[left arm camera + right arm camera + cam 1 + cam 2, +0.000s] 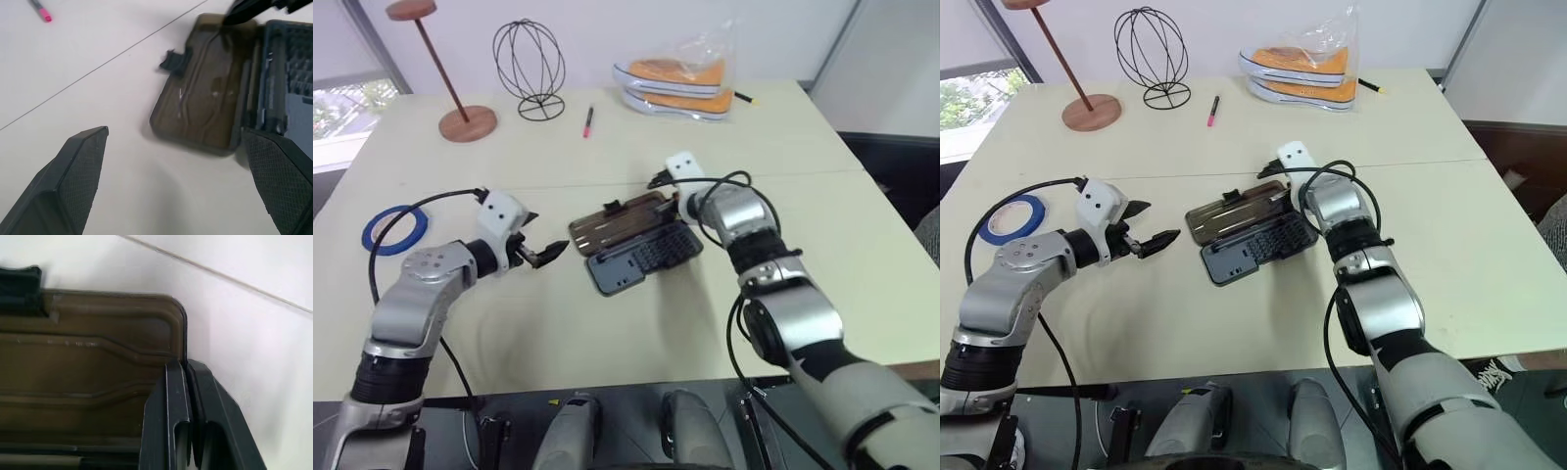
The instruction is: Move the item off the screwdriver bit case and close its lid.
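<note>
Closing step: right gripper (188, 377), fingers shut on the rim, sits at the far corner of the flat-lying lid (1234, 213); best lifted by that edge and swung over the bit case (1258, 247). Left gripper (1154, 239): wide, idle. Tape roll (1014, 214): off the case, far left. Right wrist view alone shows the fingertips at the lid's rim.

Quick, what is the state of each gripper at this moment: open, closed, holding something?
Left gripper: open, holding nothing.
Right gripper: closed, holding the edge of the translucent smoky-brown plastic lid.
</note>
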You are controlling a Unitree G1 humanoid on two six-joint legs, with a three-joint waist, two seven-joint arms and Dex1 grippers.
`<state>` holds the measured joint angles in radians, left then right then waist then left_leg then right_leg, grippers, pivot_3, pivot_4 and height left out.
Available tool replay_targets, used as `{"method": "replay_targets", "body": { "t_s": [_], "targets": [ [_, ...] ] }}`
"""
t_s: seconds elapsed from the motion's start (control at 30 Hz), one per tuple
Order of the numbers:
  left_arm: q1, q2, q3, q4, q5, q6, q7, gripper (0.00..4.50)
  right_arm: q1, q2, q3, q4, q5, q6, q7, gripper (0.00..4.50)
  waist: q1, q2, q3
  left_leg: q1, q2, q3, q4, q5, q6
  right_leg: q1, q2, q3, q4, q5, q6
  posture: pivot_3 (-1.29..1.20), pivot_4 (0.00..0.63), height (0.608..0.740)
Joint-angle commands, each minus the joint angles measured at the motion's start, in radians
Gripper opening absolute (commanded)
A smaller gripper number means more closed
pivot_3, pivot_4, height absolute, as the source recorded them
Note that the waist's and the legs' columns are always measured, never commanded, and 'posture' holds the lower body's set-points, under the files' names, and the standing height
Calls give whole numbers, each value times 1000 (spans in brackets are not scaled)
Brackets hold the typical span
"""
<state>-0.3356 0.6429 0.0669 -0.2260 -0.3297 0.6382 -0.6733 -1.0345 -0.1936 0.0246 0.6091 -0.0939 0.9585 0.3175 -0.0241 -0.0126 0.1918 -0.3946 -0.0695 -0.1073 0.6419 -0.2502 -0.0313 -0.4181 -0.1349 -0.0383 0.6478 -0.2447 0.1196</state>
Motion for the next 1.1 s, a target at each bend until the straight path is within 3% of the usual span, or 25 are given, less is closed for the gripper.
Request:
{"method": "replay_targets", "body": {
  "t_s": [0.03,0.17,0.4,0.53,0.9,1.1],
  "targets": [
    [-14,1,11,-6,5,-29,3,4500,62,5,-145,-250,-19,321,-141,10,13,0,0,-1,0,0,0,0,0,0,0,0,0,0,0,0,150,740],
    [-31,-12,-22,27,9,-43,-15,4500,165,83,-214,-599,-52,628,-215,10,15,0,-1,-7,0,0,1,0,0,-6,0,0,0,0,0,0,150,740],
    [-125,-58,-108,110,31,-70,-55,4500,326,244,-228,-893,-125,656,-272,10,4,1,-1,-10,0,0,3,0,0,-10,1,0,3,0,0,0,150,740],
    [-167,-78,-133,146,38,-82,-78,4500,358,277,-218,-944,-149,656,-265,10,3,1,-1,-10,0,1,3,0,0,-10,1,0,3,0,0,0,150,740],
    [-210,-79,-118,231,66,-145,-113,4500,335,196,-66,-941,-33,656,-137,10,-11,1,-1,-10,0,0,3,0,0,-10,1,0,3,0,0,0,150,740],
    [-201,-77,-96,214,63,-141,-98,4500,339,175,-43,-934,1,656,-132,10,-18,1,-1,-10,0,0,3,0,0,-10,1,0,3,0,0,0,150,740]
  ]
}}
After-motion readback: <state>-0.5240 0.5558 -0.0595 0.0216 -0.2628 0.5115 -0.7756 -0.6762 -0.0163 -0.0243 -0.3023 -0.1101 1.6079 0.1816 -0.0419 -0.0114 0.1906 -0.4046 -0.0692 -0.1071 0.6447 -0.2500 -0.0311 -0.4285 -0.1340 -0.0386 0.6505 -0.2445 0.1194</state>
